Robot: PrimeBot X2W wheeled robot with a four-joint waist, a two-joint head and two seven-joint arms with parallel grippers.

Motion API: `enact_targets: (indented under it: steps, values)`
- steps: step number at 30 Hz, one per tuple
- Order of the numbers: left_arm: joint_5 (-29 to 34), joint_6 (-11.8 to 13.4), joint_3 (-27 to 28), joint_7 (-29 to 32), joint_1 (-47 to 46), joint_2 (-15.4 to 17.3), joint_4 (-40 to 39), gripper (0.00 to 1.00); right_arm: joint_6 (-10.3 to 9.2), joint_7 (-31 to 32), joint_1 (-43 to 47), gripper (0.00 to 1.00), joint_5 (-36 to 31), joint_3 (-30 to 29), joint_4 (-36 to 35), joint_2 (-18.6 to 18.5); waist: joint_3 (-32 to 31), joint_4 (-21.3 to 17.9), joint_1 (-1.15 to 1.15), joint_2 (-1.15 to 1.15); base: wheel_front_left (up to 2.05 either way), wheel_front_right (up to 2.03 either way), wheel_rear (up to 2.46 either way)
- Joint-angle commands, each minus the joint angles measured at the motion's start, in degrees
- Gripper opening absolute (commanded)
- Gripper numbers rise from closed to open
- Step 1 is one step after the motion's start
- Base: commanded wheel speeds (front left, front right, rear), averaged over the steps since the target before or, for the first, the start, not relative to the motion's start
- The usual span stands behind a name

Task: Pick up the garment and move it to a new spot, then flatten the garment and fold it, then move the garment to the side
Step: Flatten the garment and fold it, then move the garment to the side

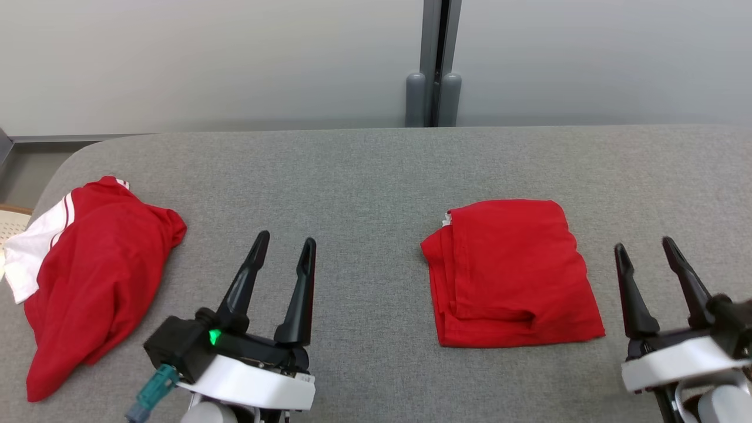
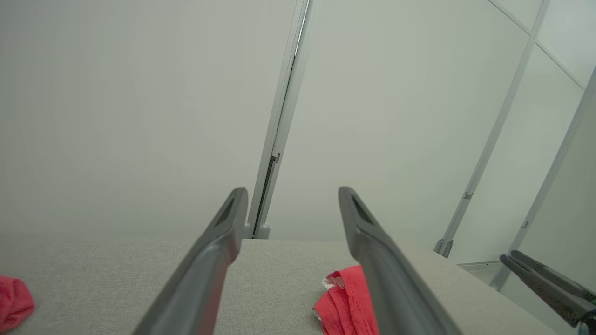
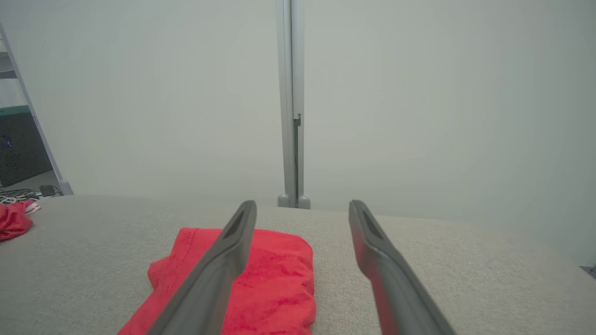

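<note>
Both pincers empty, folded garment between them.
The left gripper (image 1: 286, 238) and right gripper (image 1: 644, 244) hover over the grey padded top (image 1: 352, 176) with jaws spread, holding nothing. The folded red garment (image 1: 511, 270) lies right of centre, roughly square with no clear long axis, and the right arm is nearer. A crumpled red-and-white garment (image 1: 100, 264) sits at the left edge. I can't tell which one is next. In the wrist views the fingers hide part of the fold.

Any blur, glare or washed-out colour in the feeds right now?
Head view: sharp, even light, soft shadows; slight smear at the base of the right end effector. Left wrist view: washed out, the fingers soft. Right wrist view: hazy too, folded garment still looks red.
</note>
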Motion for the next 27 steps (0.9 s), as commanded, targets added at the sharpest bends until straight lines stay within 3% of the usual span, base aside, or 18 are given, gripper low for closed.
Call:
enact_targets:
  steps: [1, 6, 16, 27]
  values:
    - [2.5, 0.9, 0.1, -0.1, 0.8, 0.2, 0.7, 1.0, 0.01, -0.2, 2.1, 1.0, -2.1, -1.7, -2.2, 1.8, 0.1, -0.2, 0.0, 0.0, 0.0, 0.0, 0.0]
    - [4.0, 3.9, 0.5, -0.1, 2.2, 0.2, 0.4, 1.0, 0.0, -0.2, 5.8, 1.0, -6.7, -4.7, -6.3, 4.8, 0.2, -0.5, 0.0, 0.0, 0.0, 0.0, 0.0]
    - [4.2, 3.8, -0.1, -0.1, 2.7, 0.2, 0.6, 1.0, 0.0, -0.2, 6.5, 1.0, -7.6, -6.1, -7.0, 6.2, 0.3, 0.4, 0.0, 0.0, 0.0, 0.0, 0.0]
    - [3.9, 2.6, -1.8, -0.1, 0.3, 0.2, 1.0, 1.0, 0.0, 0.2, -0.1, 1.0, -1.0, -7.7, 3.5, 5.5, 5.3, 3.1, 0.0, 0.0, 0.0, 0.0, 0.0]
